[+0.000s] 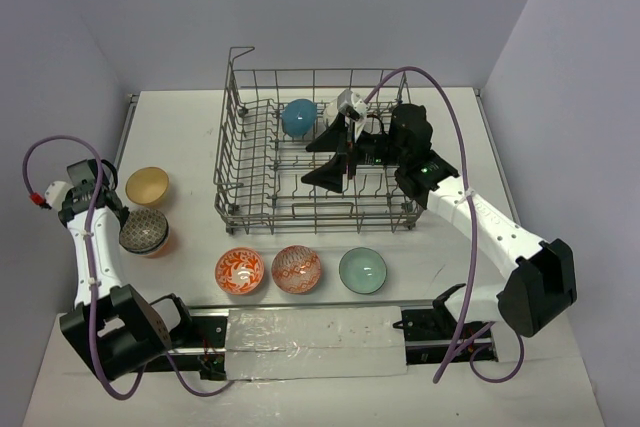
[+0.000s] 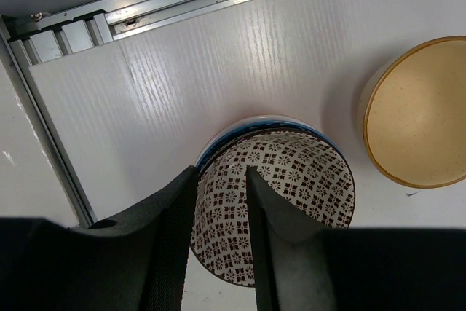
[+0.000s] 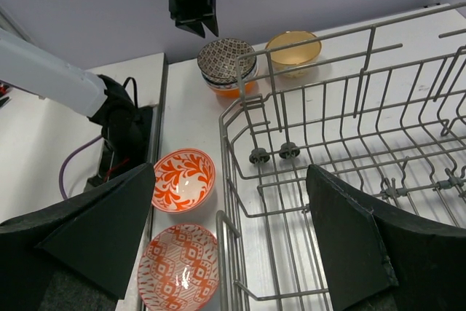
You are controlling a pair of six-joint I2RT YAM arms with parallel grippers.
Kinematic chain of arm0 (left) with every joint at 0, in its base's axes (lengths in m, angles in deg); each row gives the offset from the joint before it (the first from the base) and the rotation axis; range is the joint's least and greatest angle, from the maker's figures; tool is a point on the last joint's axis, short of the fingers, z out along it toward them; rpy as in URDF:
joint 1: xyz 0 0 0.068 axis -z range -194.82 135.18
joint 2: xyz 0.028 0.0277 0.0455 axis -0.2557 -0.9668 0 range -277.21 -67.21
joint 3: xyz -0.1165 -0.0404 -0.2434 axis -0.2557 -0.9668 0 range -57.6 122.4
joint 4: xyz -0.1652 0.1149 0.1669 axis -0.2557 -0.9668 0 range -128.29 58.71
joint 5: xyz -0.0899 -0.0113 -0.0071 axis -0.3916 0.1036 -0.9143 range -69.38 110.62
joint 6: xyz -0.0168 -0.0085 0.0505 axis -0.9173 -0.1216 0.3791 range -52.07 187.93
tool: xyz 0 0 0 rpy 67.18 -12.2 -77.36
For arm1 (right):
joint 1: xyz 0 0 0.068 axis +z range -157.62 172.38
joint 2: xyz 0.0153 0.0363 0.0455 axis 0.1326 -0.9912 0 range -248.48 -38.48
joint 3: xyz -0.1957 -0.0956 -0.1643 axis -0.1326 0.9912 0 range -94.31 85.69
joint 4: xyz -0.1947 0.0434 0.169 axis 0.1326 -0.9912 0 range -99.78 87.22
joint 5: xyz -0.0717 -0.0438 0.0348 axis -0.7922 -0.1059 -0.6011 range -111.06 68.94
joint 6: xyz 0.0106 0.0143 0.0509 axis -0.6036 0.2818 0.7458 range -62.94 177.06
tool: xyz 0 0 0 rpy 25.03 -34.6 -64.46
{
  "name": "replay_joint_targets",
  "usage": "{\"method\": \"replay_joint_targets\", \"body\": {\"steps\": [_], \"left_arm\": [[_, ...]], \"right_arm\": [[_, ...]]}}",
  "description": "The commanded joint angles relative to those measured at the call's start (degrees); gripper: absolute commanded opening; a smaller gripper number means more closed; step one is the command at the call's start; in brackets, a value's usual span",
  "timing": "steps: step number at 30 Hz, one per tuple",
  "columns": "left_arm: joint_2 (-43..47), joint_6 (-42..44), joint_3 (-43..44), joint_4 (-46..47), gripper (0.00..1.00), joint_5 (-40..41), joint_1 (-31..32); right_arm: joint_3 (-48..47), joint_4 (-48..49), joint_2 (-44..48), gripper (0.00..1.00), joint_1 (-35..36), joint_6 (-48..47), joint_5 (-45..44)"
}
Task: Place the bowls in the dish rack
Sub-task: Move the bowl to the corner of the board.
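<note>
The load has barely begun: of the bowls in view, only two sit inside the dish rack (image 1: 235,147), in its far part: a whitish one, partly hidden by the right gripper, and the teal-blue bowl, just beside the right fingers (image 3: 102,231) on their left-arm side. These fingers are spread wide with nothing between them, hovering over the rack's open middle, where the rows of tines below them are bare. Everything else waits on the tabletop (image 1: 185,137). Directly under the left fingers (image 2: 171,238) is a stack of at least three bowls: a dark patterned bowl (image 2: 291,202) on top, a blue-rimmed bowl (image 2: 255,121) under it, and an orange bowl (image 3: 233,89) at the bottom. The left fingers stand a narrow gap apart, holding nothing. One lies over the top bowl's rim and the other over its inside, and from the right wrist view they seem to hang just above it rather than touch. Just beyond these fingers, beside the stack, lies the tan bowl (image 2: 419,114), upright and empty. On the near side of the rack, behind the right fingers, two orange-red patterned bowls (image 1: 240,270) (image 1: 296,268) and a pale green bowl (image 1: 361,269) stand in a row, also upright and empty. My reading is that seven bowls remain to go in, the stack's top one likely next.
</note>
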Motion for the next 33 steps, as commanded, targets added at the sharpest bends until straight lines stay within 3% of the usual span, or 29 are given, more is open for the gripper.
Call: {"method": "replay_joint_targets", "body": {"steps": [1, 33], "left_arm": [[1.0, -0.7, 1.6, -0.1, 0.39, 1.0, -0.3], [-3.6, -0.5, 1.7, -0.4, 0.39, -1.0, -0.3]], "right_arm": [[-1.5, 0.1, 0.4, 0.91, -0.4, -1.2, -1.1], [-1.9, -2.0, -0.1, 0.92, -1.6, -2.6, -4.5]]}}
